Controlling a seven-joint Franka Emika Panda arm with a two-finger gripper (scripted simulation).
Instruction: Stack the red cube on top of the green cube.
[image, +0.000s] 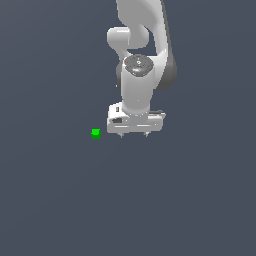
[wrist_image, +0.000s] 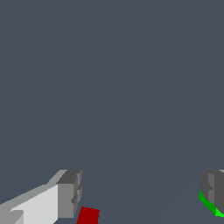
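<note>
Blocky white claw (image: 134, 135) released – matte red cube (wrist_image: 88, 215) between fingers, green cube (image: 96, 133) beside

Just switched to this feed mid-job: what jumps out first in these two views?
In the exterior view, the white arm dominates, hanging over a plain dark floor, its claw low and open. The green cube glows just off the claw toward that view's left. The red cube shows only in the wrist view, between the spread fingers, not gripped.

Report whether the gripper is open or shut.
Open: in the wrist view the gripper fingers stand wide apart, the red cube between them, ungripped.
</note>
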